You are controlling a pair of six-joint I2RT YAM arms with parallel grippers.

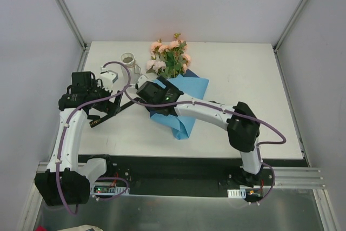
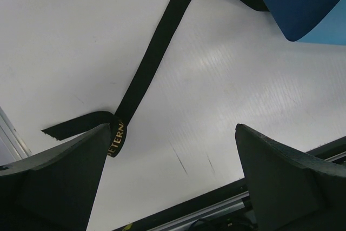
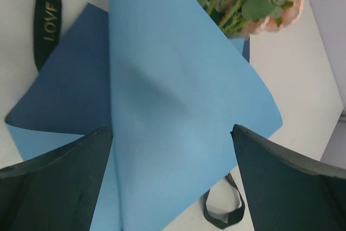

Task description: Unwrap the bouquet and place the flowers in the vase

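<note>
Top external: bouquet (image 1: 172, 64) upper centre.
Left pincer (image 2: 170, 133): released, above slack ribbon (image 2: 146, 68).
Right pincer (image 3: 172, 131): released, over blue paper (image 3: 178, 96).
Advice: pinch paper edge, peel off stems (image 3: 233, 9).

Bright, even illumination is supplied from overhead. The white table (image 1: 243, 79) is rendered without harsh glare, and only faint, soft shadows are cast on it. In the left wrist view a diffuse sheen is spread over the table, while gold lettering on the black ribbon (image 2: 154, 58) is resolved sharply. A soft shadow is laid across the blue paper (image 3: 178, 96) in the right wrist view.
</note>
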